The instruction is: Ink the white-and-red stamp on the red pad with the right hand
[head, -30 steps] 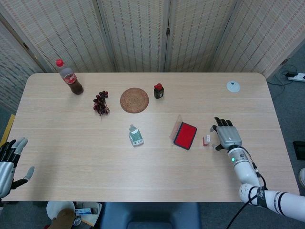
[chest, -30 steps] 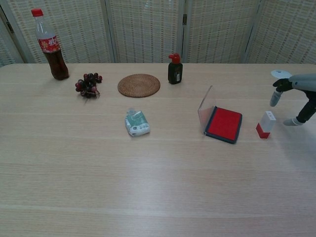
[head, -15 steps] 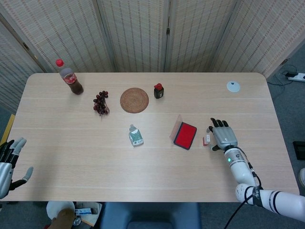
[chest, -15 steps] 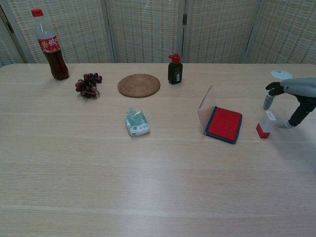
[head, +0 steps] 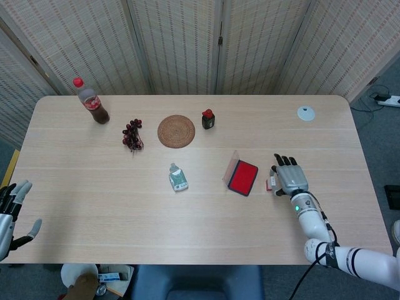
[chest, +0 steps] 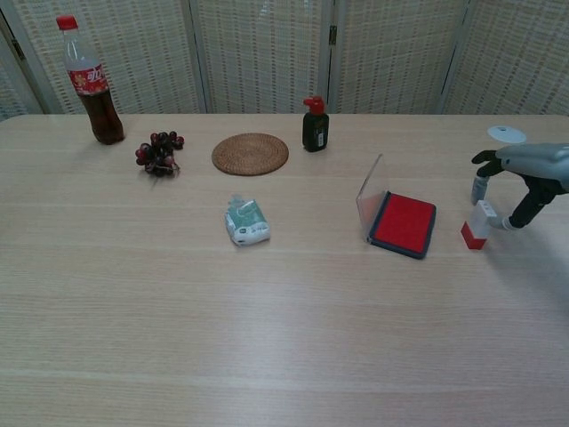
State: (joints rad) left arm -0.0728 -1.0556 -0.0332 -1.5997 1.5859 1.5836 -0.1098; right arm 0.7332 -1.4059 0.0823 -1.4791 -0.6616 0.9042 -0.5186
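A pale wood tabletop (head: 187, 212) fills both views, backed by woven folding screens (head: 181, 44). At its far left stands a cola bottle (chest: 88, 82) with a red cap, upright. A round woven coaster (chest: 250, 153) lies near the far middle, with a bunch of dark grapes (chest: 159, 151) to its left and a small dark bottle (chest: 314, 126) with a red top to its right, each apart from it. Nearer the middle lies a small greenish packet (chest: 246, 222).

The red pad (chest: 404, 224) sits right of centre in a dark case, its clear lid (chest: 372, 198) tilted up on the left side. Just to its right, apart from it, stands the white-and-red stamp (chest: 477, 225), upright, its red end down.

The right robot hand (chest: 524, 173) hangs over the stamp with its fingers spread and curved downward. The thumb (chest: 525, 208) reaches down to the stamp's right side; whether it touches cannot be told. A fingertip (chest: 478, 187) hangs just beyond the stamp's far side. The stamp is not lifted.

The left robot hand (head: 11, 212) shows at the near left edge, off the tabletop, fingers apart and holding nothing.

A small white disc (head: 305, 113) lies at the far right of the tabletop.
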